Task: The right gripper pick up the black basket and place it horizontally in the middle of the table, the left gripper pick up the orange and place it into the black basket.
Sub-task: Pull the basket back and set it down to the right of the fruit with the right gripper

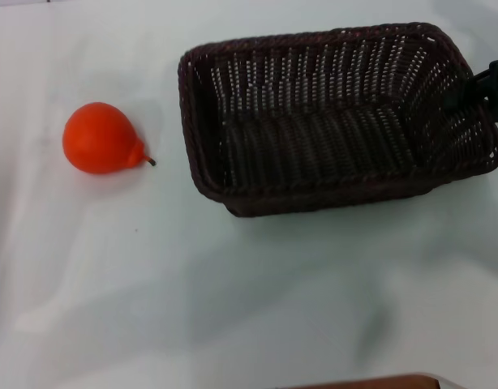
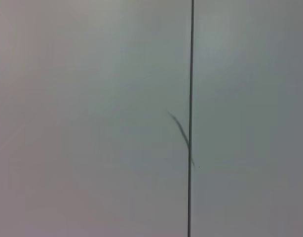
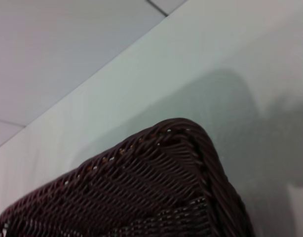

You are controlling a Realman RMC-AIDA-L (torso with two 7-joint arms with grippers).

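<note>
The black basket (image 1: 202, 121) is at the upper middle-right of the white table (image 1: 233, 308), its long side running left to right and its opening facing up. It is empty. My right gripper (image 1: 474, 87) enters from the right edge and grips the basket's right rim. The right wrist view shows a rounded corner of the basket (image 3: 156, 187) close up, with its shadow on the table behind. The orange (image 1: 101, 138) pear lies on the table to the left of the basket, well apart from it, with its stem pointing right. My left gripper is out of view.
A brown edge (image 1: 371, 381) shows at the bottom of the head view. The left wrist view shows only a plain grey surface with a thin dark line (image 2: 191, 74) across it.
</note>
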